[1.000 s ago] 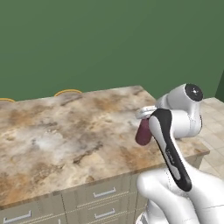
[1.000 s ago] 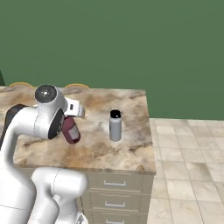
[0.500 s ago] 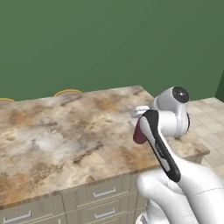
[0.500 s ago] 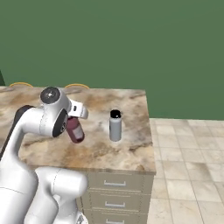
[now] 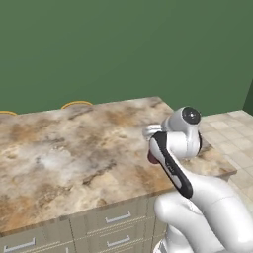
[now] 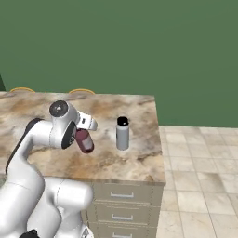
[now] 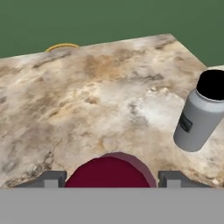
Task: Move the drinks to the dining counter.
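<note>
Grasping the red bottle (image 6: 84, 141), hand (image 7: 109, 179) nears grey bottle (image 7: 199, 114); label unreadable.

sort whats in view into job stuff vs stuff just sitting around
Job: dark red bottle in the gripper; grey bottle standing on the dining counter.
Just sitting around: two yellow-rimmed things behind the counter's far edge.

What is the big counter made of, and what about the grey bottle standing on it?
The counter looks like polished stone, maybe marble or granite: blotchy beige and brown swirls. The grey bottle looks like matte metal or plastic, smooth with a dark label, hard to tell which; its black cap looks like plastic.
</note>
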Available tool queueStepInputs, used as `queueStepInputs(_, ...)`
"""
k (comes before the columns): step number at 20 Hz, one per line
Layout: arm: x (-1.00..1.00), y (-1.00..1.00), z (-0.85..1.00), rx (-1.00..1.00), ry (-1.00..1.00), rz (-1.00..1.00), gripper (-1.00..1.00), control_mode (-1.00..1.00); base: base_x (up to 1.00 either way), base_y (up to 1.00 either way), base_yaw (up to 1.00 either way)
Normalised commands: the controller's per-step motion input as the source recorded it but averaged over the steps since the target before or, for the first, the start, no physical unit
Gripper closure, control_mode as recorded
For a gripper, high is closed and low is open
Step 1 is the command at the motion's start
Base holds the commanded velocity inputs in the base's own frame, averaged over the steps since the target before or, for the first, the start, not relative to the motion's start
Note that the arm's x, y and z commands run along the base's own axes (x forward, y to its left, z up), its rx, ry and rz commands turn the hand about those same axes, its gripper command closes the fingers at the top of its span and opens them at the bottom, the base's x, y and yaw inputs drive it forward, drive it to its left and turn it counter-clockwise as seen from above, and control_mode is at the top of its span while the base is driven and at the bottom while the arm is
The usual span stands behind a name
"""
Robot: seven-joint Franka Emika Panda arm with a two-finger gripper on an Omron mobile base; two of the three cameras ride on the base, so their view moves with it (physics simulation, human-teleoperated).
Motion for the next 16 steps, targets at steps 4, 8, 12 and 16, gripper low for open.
queueStepInputs(4,0.45,-0.01,-0.26,0.02,0.00,-0.06,1.00,-1.00,0.00,0.00,0.00)
queueStepInputs(8,0.46,-0.09,-0.22,0.06,0.00,-0.06,1.00,-1.00,0.00,0.00,0.00)
queueStepInputs(12,0.45,-0.14,-0.21,0.07,0.01,-0.06,1.00,-1.00,0.00,0.00,0.00)
queueStepInputs(16,0.42,-0.12,-0.23,0.06,0.01,-0.05,1.00,-1.00,0.00,0.00,0.00)
